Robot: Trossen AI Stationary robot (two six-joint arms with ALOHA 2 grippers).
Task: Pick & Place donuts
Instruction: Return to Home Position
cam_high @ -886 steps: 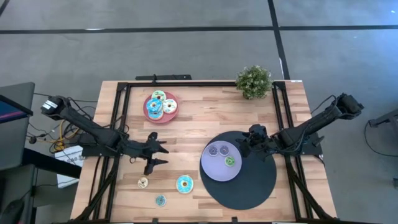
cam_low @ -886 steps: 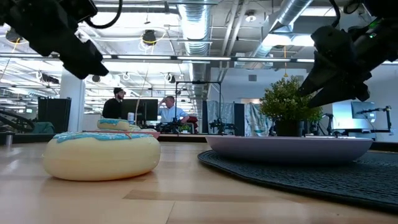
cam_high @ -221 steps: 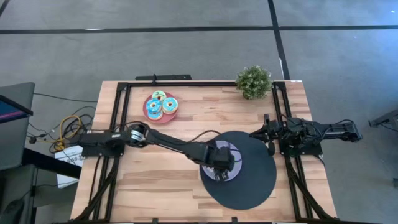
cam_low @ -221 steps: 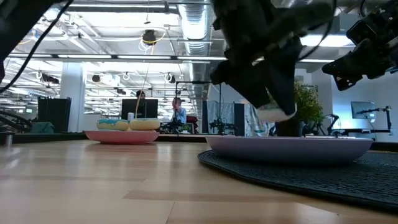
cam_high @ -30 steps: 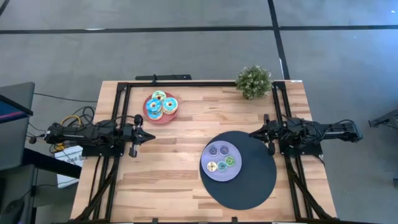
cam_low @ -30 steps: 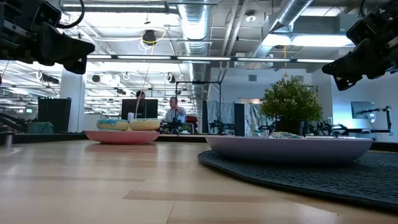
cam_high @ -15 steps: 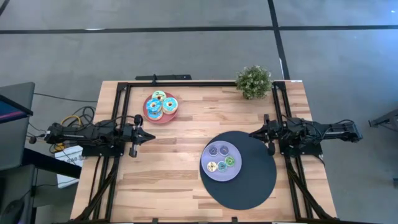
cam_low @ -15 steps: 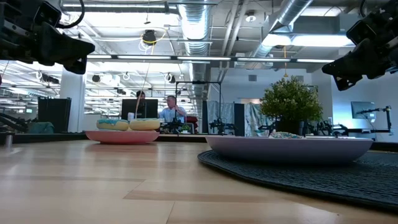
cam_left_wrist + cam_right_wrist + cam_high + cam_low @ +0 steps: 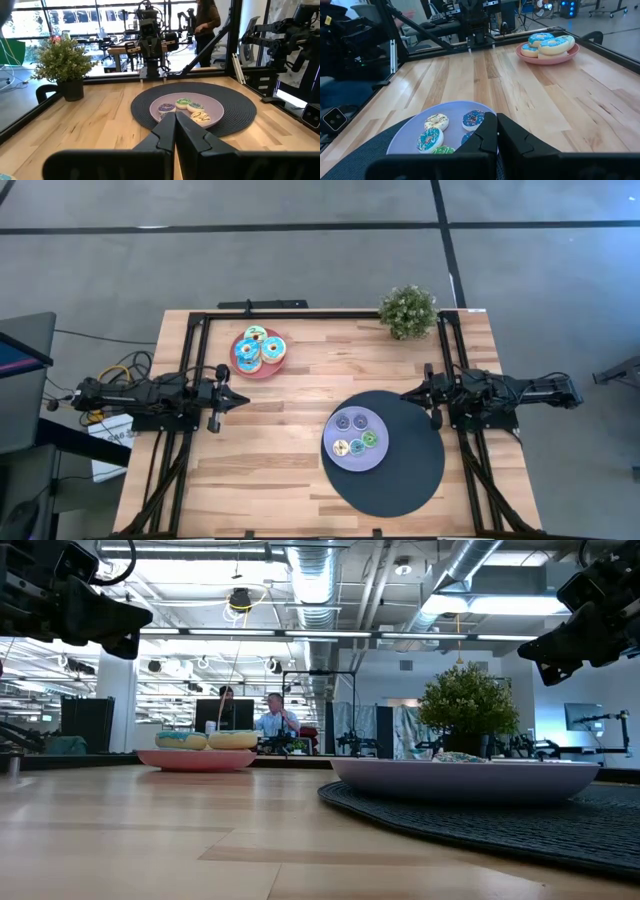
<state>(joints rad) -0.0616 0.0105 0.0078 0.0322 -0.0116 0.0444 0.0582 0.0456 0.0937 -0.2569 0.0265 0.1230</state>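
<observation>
Several small donuts (image 9: 356, 436), iced purple, green, teal and yellow, lie on the lavender plate (image 9: 340, 463), which rests on a dark round mat (image 9: 410, 470). Larger teal and cream donuts (image 9: 258, 348) sit on the pink plate (image 9: 262, 372) at the far left. My left gripper (image 9: 243, 399) hangs shut over the table's left side, pointing toward the lavender plate (image 9: 212, 102). My right gripper (image 9: 404, 394) is shut at the right side, just past the mat's far right rim, pointing left. Both grippers hold nothing.
A small potted plant (image 9: 408, 310) stands at the far right corner. A black frame (image 9: 300, 314) runs along the table's edges. Bare wood (image 9: 270, 450) lies between the two plates and along the near left. People show in the room beyond (image 9: 275, 715).
</observation>
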